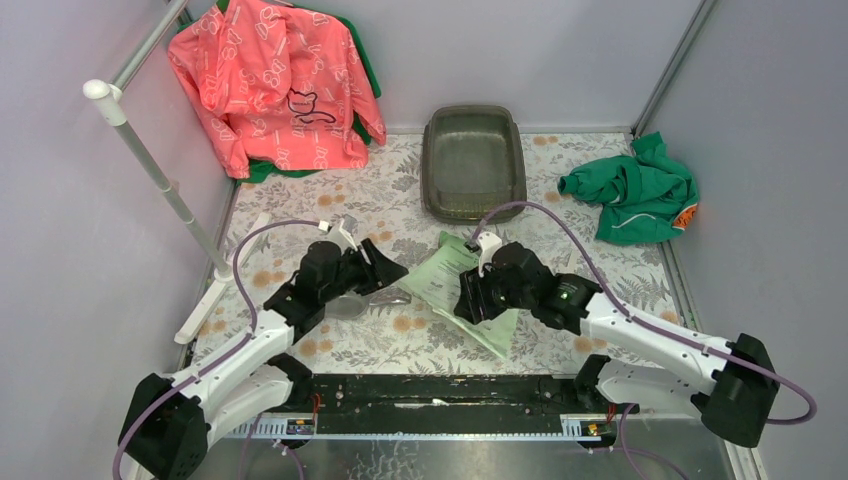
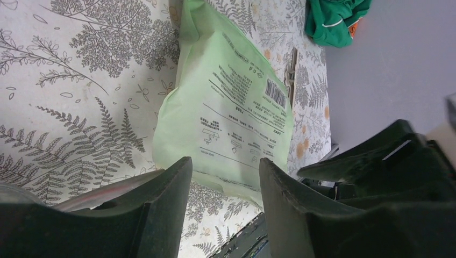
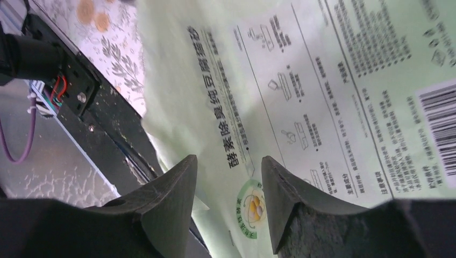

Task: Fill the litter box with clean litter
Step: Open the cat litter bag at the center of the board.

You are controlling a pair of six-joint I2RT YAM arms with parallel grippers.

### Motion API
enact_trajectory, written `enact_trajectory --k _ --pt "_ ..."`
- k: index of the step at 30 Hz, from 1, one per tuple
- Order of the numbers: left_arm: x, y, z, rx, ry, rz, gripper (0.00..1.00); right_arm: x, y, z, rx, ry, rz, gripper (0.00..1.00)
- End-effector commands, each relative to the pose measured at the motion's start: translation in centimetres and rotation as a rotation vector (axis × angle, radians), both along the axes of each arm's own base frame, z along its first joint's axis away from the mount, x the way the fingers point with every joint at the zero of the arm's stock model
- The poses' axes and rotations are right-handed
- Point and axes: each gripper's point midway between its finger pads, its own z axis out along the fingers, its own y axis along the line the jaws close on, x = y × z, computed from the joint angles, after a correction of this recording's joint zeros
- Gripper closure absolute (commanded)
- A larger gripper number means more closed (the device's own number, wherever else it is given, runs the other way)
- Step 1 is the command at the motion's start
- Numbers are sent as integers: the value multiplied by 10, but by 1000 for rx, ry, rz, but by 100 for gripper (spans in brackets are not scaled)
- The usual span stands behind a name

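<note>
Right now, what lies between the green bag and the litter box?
In the top view, only a short strip of bare floral table cover separates the green bag from the litter box. The right arm's purple cable loops over its right end.

The space was closed in by plain, pale lavender-grey walls (image 1: 540, 55) at the rear and on both sides. The desk (image 1: 400, 345) was covered by a cloth printed with grey fern leaves and small orange blossoms. A white pole (image 1: 157, 175) was set slantwise along the left wall, and a thin metal strut (image 1: 678, 60) was seen in the rear right corner. A black rail (image 1: 450, 392) was fixed along the desk's near edge. A coral-pink jacket (image 1: 275, 85) was hung at the rear left, and a green garment (image 1: 635, 195) was left crumpled by the right wall. Soft, even light was cast, and only faint shadows were thrown.
</note>
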Motion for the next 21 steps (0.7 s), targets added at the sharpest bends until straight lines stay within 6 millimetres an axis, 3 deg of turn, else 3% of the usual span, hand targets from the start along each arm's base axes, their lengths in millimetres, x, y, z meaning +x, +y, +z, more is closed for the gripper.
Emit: enact_trajectory --k 1,11,21 --pt "-2 1 -10 18 20 15 43 18 5 35 16 -143 -20 45" --pt "-2 -3 -9 11 12 4 43 32 26 43 -12 -183 24 47" --pt "-4 -5 -6 5 4 -2 43 29 42 60 1 -219 86 47"
